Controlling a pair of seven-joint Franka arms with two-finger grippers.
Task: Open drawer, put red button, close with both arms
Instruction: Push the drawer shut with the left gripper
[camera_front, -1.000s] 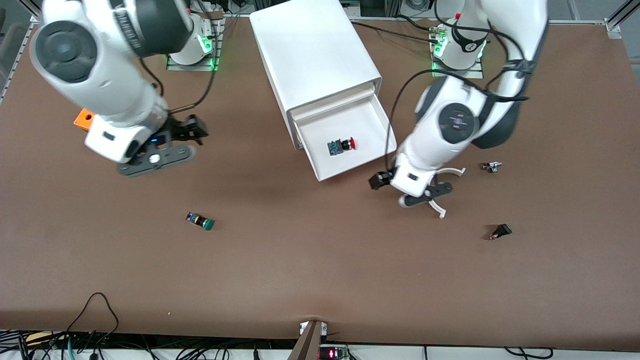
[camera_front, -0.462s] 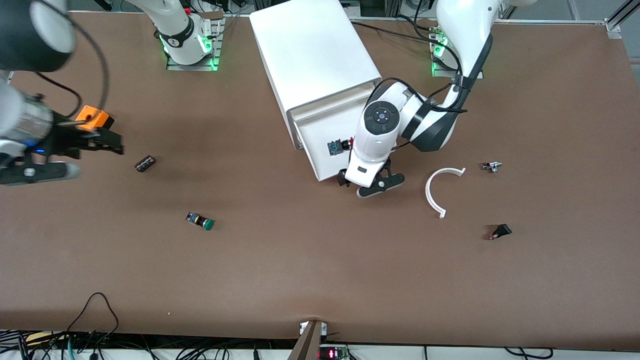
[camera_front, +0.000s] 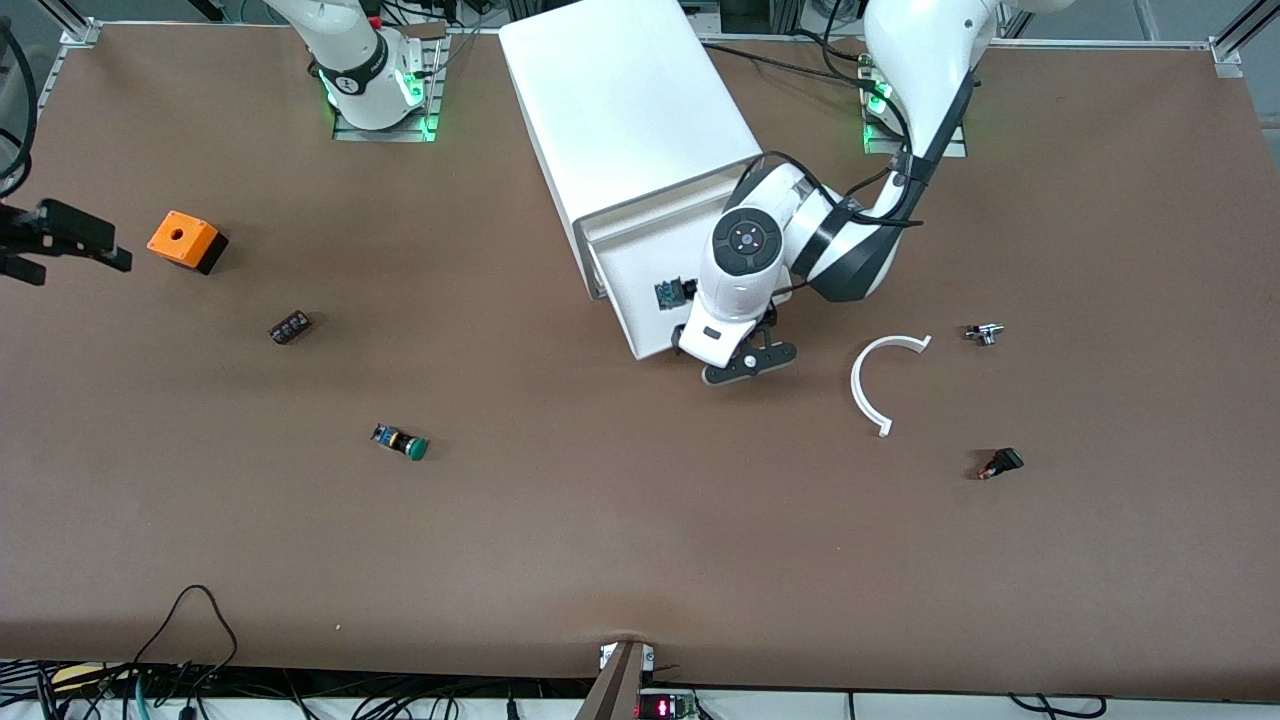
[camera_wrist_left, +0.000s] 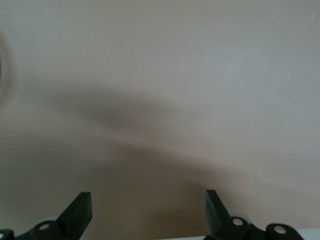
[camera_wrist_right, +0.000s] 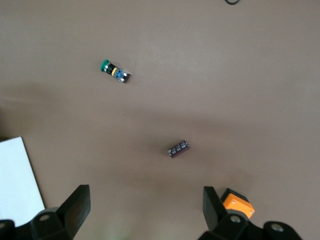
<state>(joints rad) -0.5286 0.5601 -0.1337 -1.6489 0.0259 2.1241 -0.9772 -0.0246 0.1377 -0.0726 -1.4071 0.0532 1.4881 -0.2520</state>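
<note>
The white cabinet (camera_front: 630, 110) has one drawer (camera_front: 625, 265) pulled open. The red button lies in it; only its blue rear body (camera_front: 668, 294) shows, and the left arm hides the red cap. My left gripper (camera_front: 745, 362) is low at the middle of the drawer's front edge. In the left wrist view the left gripper (camera_wrist_left: 148, 215) is open and empty over brown table. My right gripper (camera_front: 65, 240) is at the right arm's end of the table beside the orange box (camera_front: 185, 240). In the right wrist view it (camera_wrist_right: 146, 212) is open and empty.
A green-capped switch (camera_front: 402, 443) and a small dark part (camera_front: 290, 327) lie on the table; both show in the right wrist view, the switch (camera_wrist_right: 114, 71) and the part (camera_wrist_right: 179, 148). A white curved piece (camera_front: 868, 385), a small metal part (camera_front: 983, 333) and a black part (camera_front: 1000, 463) lie toward the left arm's end.
My left arm swung from over the curved piece to the middle of the drawer's front edge and now hides the red cap. My right arm drew back to its own end of the table.
</note>
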